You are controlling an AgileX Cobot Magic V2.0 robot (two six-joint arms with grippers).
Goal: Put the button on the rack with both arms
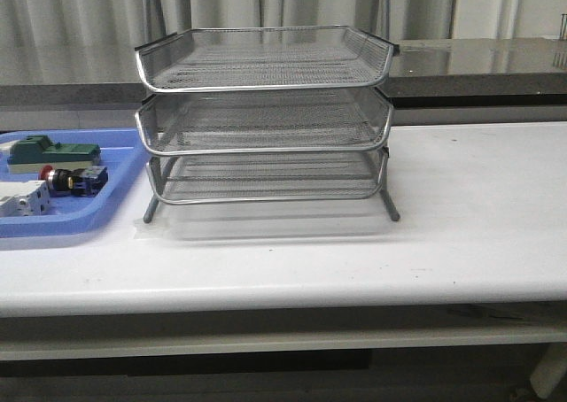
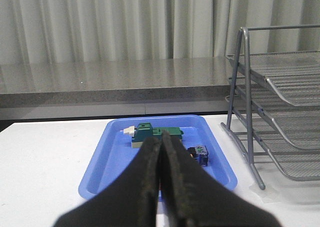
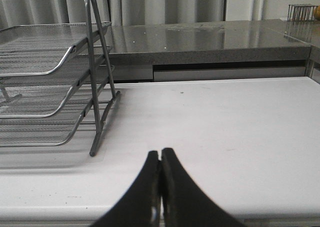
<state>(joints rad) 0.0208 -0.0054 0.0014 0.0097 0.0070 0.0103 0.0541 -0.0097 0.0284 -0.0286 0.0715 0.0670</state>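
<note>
White worktop (image 1: 461, 234), grey curtains behind. Button (image 1: 64, 180) lay in blue tray (image 1: 115, 209), left of rack (image 1: 266, 119). Judged light, rigid; best gripped across black body. Left end effector (image 2: 160, 152) and right end effector (image 3: 160, 162) pressed together, empty.

Pale pleated curtains (image 2: 125, 22), grey stone counter (image 3: 210, 39), white table (image 1: 478, 207)

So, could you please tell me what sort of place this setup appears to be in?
Probably a lab or workshop test bench, not a home: a plain white table holding a three-tier wire-mesh rack, a blue tray of electrical parts including a red push-button, and a grey stone counter before curtains.
</note>
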